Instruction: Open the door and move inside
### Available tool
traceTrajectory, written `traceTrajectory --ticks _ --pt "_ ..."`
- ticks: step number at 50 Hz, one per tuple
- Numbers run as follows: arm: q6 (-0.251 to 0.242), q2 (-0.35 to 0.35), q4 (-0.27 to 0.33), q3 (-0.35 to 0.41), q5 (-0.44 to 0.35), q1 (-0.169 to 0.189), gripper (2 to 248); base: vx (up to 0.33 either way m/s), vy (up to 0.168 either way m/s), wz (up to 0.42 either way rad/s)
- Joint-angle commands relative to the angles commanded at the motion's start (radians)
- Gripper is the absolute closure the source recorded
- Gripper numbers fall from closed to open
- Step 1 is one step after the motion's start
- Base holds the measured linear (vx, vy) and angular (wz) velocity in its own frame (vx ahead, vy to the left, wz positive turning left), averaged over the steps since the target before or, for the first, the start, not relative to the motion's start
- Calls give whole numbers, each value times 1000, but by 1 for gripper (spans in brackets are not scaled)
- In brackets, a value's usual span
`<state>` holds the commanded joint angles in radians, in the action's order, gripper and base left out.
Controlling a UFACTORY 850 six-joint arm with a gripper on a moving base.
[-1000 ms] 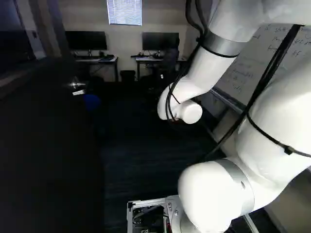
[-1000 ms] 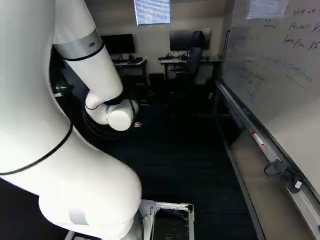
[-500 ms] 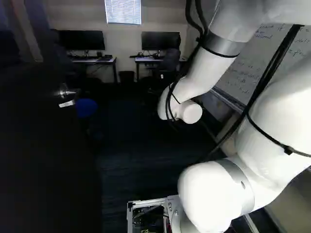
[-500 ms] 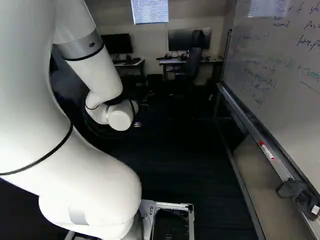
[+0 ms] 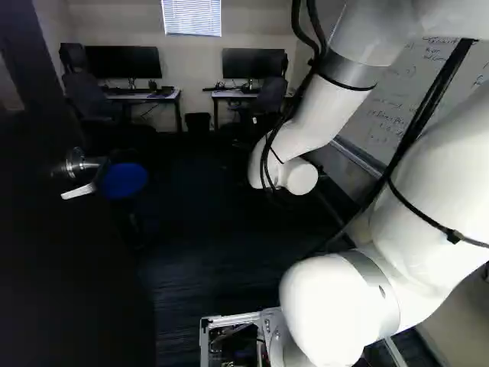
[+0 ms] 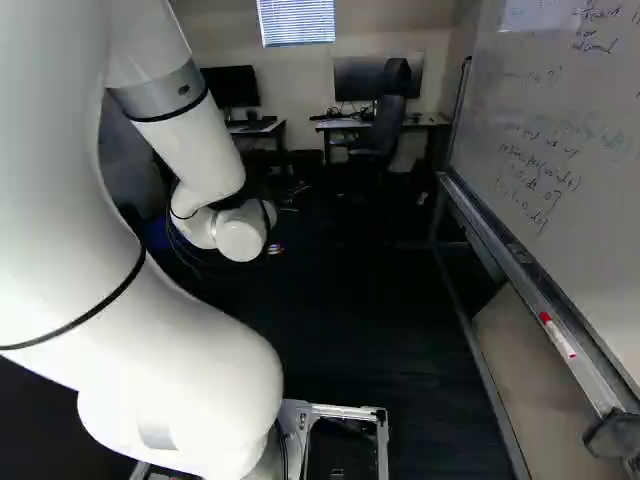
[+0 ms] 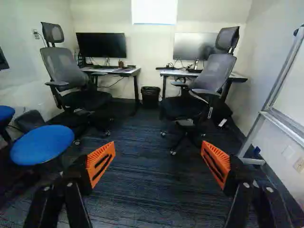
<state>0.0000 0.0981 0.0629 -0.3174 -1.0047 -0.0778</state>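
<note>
The dark door (image 5: 69,275) stands swung open along the left of the left base view, its metal handle (image 5: 79,162) on the side facing the room. My arm (image 5: 317,115) reaches forward to the right of the door, apart from it. In the wrist view my gripper (image 7: 157,154) is open, its orange-padded fingers wide apart with nothing between them; dark floor (image 7: 152,190) and the room lie ahead. The base views do not show the fingers.
Blue stool (image 7: 42,144) and office chair (image 7: 76,80) are ahead on the door's side. Another chair (image 7: 202,90), a bin (image 7: 150,96) and two desks with monitors stand farther in. A whiteboard (image 6: 560,150) with a protruding tray (image 6: 530,290) runs along the right.
The base has moved forward: the door handle and whiteboard tray have come closer and shifted outward, and more of the stool and far-left chair shows. My arm keeps its pose relative to its base joint.
</note>
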Motion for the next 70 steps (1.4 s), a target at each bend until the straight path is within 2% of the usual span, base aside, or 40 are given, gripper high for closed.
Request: traceTrajectory --ticks 29,70 --pt "0 0 0 0 0 0 3 163 6 -10" --pt "0 0 0 0 0 0 3 9 0 0"
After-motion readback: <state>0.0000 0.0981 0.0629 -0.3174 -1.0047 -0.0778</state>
